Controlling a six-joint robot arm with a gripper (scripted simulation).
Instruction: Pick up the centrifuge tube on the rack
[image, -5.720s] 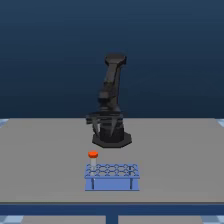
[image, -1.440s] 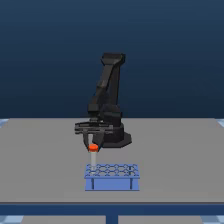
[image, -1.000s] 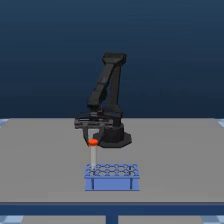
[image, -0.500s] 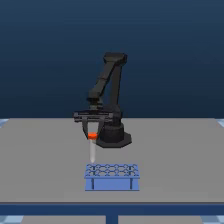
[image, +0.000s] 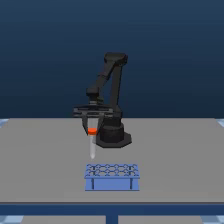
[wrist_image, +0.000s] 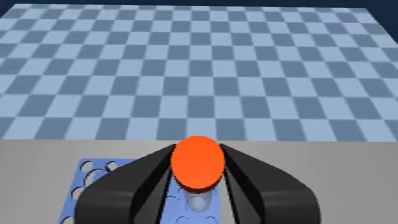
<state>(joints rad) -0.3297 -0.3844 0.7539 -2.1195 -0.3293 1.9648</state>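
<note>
Over the last moments the small translucent whitish centrifuge tube with the round orange-red cap (image: 92, 141) has risen. Several seconds ago its cap was only a little above the low blue rectangular rack with rows of round holes (image: 112, 176), and half a second ago the tip was just above the holes. Now the whole tube hangs clear of the rack, upright, with open air between its tapered tip and the top of the rack. It is above the end of the rack on the exterior view's left. The black end effector (image: 92, 129) is closed on the tube near the cap, and the black arm (image: 110, 85) has lifted it. In my judgement the pick is nearly complete: the tube is out of its hole and carried by the arm alone.

The exterior view shows the height of the tube over the grey surface (image: 45, 160) and the gap to the rack, which the wrist view cannot give. The wrist view looks down along the tube: the orange cap (wrist_image: 197, 163) sits between the two dark fingers (wrist_image: 133, 182), which press on it from both sides, and part of the rack (wrist_image: 98, 172) with its holes is seen beneath. This contact is too small to judge in the exterior view.
</note>
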